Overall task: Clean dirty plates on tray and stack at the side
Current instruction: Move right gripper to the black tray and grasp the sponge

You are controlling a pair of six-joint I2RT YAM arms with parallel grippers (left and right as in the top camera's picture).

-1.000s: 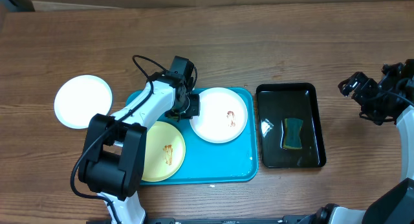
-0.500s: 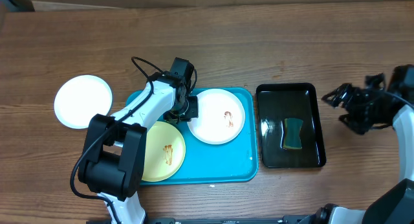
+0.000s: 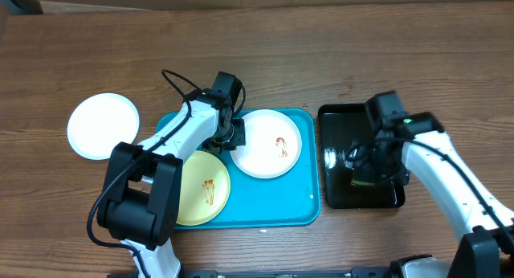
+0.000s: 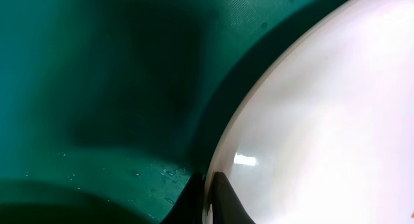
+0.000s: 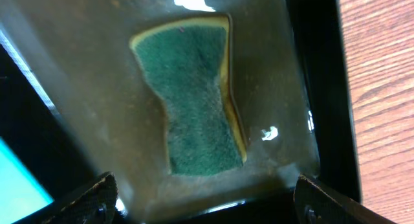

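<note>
At the far left, a plain white plate is lying by itself on the wooden counter, just beyond the turquoise tray's left end and not touching it. The tray is sitting near the middle of the counter and is carrying the other two plates. A pale yellow plate with a small brown smear is resting in the tray's front left part, its left side hidden under the left arm. A smeared white plate is sitting in the back right part, with a brown mark right of its centre.

The left arm is reaching across the tray from the front. The left tool is pressing down at the white plate's left rim with its fingers drawn together, clamping the rim's thin edge between the tips, as the left wrist view is showing.

Just right of the turquoise tray, a glossy black tray is lying alongside it, holding a green sponge with a yellow edge, flat on its bottom. The right arm is leaning in from the right. The right tool is hanging over the black tray with its fingers spread wide apart. In the right wrist view the sponge is lying between and beyond the two fingertips, touching neither.
</note>
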